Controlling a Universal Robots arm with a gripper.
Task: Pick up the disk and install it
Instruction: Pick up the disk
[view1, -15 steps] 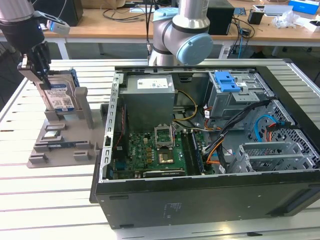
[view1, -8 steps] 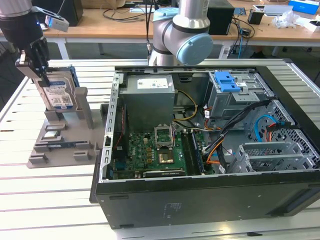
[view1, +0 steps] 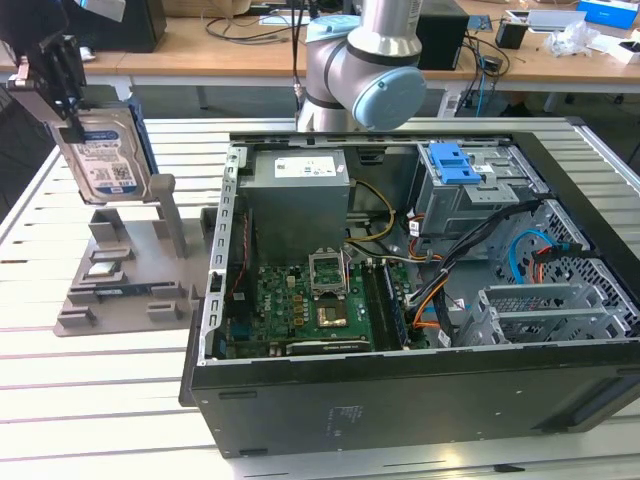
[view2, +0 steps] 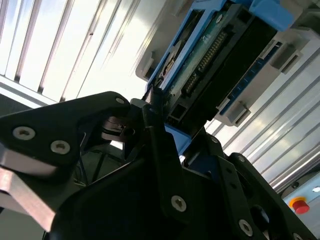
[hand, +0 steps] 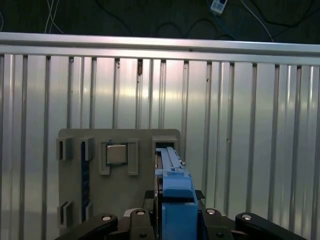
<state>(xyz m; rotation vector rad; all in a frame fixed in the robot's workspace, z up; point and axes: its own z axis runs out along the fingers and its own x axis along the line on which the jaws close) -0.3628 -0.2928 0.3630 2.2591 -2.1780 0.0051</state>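
Silver with a white-and-blue label, the disk (view1: 105, 160) stands upright on edge at the exterior view's left, clamped at its top corner by the black claw (view1: 70, 118). The claw is closed on the drive's two flat faces. The drive hangs over a grey holder (view1: 120, 290) that sits on the slatted metal table (view1: 100, 400). I cannot tell whether its lower edge touches the holder. Well apart, towards the exterior view's right, lies an open computer case (view1: 400, 400) with a grey power supply (view1: 300, 195) and a blue latch (view1: 452, 162) inside. The robot arm (view1: 365, 60) rises behind the case.

In the second wrist view the disk (view2: 220, 55) shows its underside, a green board framed by blue rails. The claw (view2: 160, 107) grips one end of it, and a black finger (view2: 155, 130) presses flat against its side. Bright table slats (view2: 60, 45) run behind, and a red button (view2: 298, 204) sits at the edge.

In the first wrist view the camera looks along the disk (hand: 175, 200), whose blue rail is seen edge-on, pinched between the halves of the claw (hand: 172, 222). Beyond it lies the holder (hand: 120, 200), with a small silver chip (hand: 117, 154) in a square pocket and a narrow slot well to the left of the drive. The table (hand: 250, 125) surrounds it.
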